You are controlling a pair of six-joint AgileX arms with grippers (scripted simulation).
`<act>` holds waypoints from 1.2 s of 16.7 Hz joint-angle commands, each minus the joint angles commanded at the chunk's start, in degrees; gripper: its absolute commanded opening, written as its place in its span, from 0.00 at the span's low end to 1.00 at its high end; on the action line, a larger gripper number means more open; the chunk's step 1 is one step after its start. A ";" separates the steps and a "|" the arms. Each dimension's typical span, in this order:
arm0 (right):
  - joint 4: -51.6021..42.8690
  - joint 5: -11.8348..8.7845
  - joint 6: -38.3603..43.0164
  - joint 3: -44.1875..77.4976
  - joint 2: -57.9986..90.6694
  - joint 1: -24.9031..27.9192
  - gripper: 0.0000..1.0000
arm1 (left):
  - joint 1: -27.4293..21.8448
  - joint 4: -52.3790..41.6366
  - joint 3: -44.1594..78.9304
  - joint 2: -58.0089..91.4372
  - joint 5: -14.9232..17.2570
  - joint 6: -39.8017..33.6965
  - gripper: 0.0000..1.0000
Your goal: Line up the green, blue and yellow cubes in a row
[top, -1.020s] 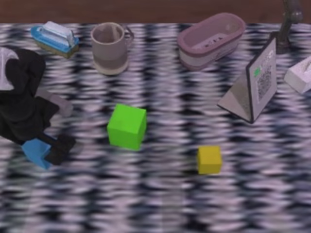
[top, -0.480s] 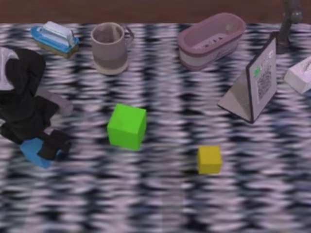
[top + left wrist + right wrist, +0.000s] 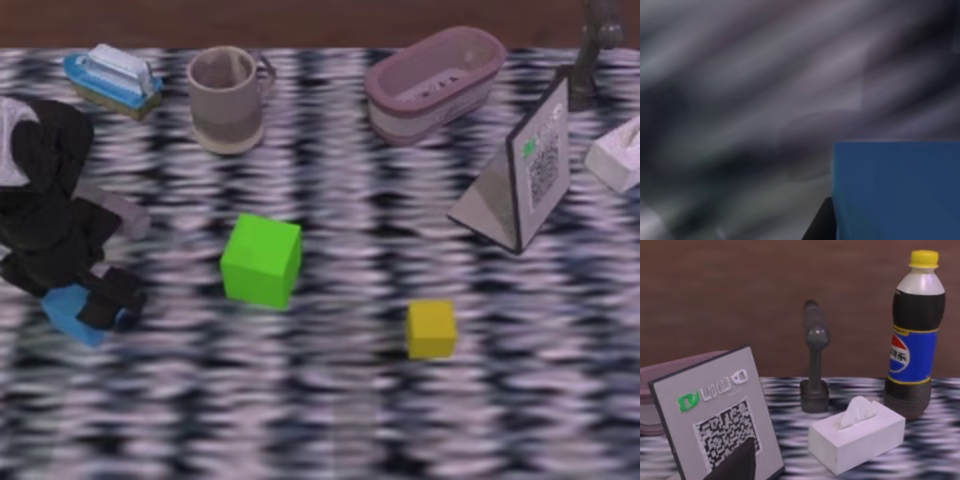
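The green cube (image 3: 261,260) sits left of the table's middle. To its lower right lies the smaller yellow cube (image 3: 431,329). The blue cube (image 3: 68,311) is at the far left, with my left gripper (image 3: 92,306) down over it and shut on it. In the left wrist view the blue cube (image 3: 897,190) fills one corner and a dark finger (image 3: 821,222) presses against its side. My right arm is parked outside the top view. One of its fingers (image 3: 737,465) shows low in the right wrist view, well off to one side, with nothing held.
Along the back stand a blue brush with a white top (image 3: 112,75), a mug (image 3: 228,97) and a pink tub (image 3: 432,82). At the right are a QR sign (image 3: 525,170), a tissue box (image 3: 620,152), a dark upright tool (image 3: 815,360) and a cola bottle (image 3: 915,335).
My left gripper's fingers drew in onto the blue cube and covered more of it between one second and half a second ago. Nothing has shifted since.
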 joint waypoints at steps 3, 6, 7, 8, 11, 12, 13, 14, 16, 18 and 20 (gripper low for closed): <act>0.00 0.00 0.00 0.00 0.00 0.00 1.00 | -0.02 -1.95 1.18 -2.05 0.50 -0.25 0.00; 0.00 0.00 0.00 0.00 0.00 0.00 1.00 | 0.25 -7.38 3.90 -4.38 0.44 -0.20 0.00; 0.00 0.00 0.00 0.00 0.00 0.00 1.00 | 0.41 -9.71 5.03 -5.43 0.45 -0.23 0.00; 0.00 0.00 0.00 0.00 0.00 0.00 1.00 | 0.59 -11.95 6.15 -6.48 0.45 -0.29 0.00; 0.00 0.00 0.00 0.00 0.00 0.00 1.00 | 0.94 -15.82 8.23 -8.75 0.48 -0.42 0.00; 0.00 0.00 0.00 0.00 0.00 0.00 1.00 | 0.95 -15.94 8.30 -8.85 0.48 -0.43 0.00; 0.00 0.00 0.00 0.00 0.00 0.00 1.00 | 0.95 -15.94 8.30 -8.85 0.48 -0.43 0.00; 0.00 0.00 0.00 0.00 0.00 0.00 1.00 | 0.95 -15.94 8.30 -8.85 0.48 -0.43 0.00; 0.00 0.00 0.00 0.00 0.00 0.00 1.00 | 0.58 -15.81 8.24 -8.59 0.45 -0.43 0.00; 0.00 0.00 0.00 0.00 0.00 0.00 1.00 | -0.61 -16.28 9.57 -7.87 0.39 -2.31 0.00; 0.00 0.00 0.00 0.00 0.00 0.00 1.00 | -3.40 -17.48 12.33 -6.13 0.29 -6.68 0.00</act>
